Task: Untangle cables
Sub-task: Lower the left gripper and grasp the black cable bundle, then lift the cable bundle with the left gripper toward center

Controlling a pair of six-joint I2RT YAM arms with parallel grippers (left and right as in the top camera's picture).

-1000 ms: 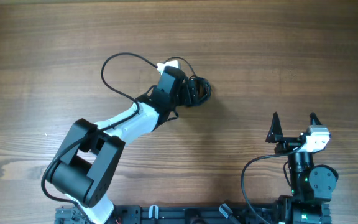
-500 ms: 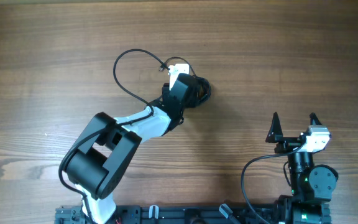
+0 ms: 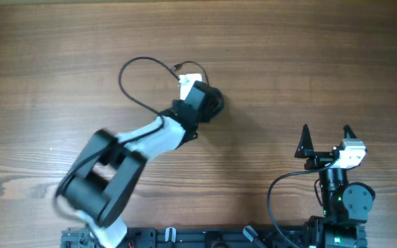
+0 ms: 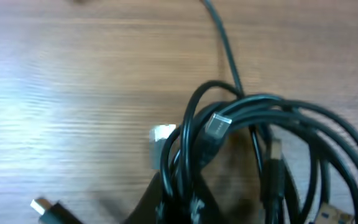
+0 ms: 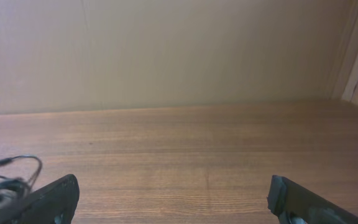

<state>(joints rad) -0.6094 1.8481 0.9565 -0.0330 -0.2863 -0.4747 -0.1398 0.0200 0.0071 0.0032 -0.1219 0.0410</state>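
Since half a second ago the left arm (image 3: 150, 134) has swung its elbow and shoulder leftward, blurred mid-motion, and the loose loop of cord has slid a little left with it; the right arm (image 3: 343, 196) has not budged.

From where I stand, the wooden table (image 3: 309, 48) fills the whole scene. The left arm reaches diagonally from the near left edge up toward the middle of it, with the left gripper (image 3: 205, 102) planted right over the bunch. I cannot tell whether its fingers are pinching anything: in the wrist view several strands run down into a dark shape at the bottom edge, but the fingers themselves do not show clearly. The right arm sits folded at the near right corner, and the right gripper (image 3: 326, 131) points away from me with its fingers spread wide and nothing between them, well apart from the tangle.

The cables (image 3: 217, 103) lie near the table's middle, a tight black coil under the left gripper, with one short strand arcing up past the gripper's top, its free end (image 3: 176, 67) lying just up-left of the gripper. Up close, a silver plug (image 4: 216, 124) lies across the looped strands, and another metal plug (image 4: 41, 205) rests on the wood off to the left.
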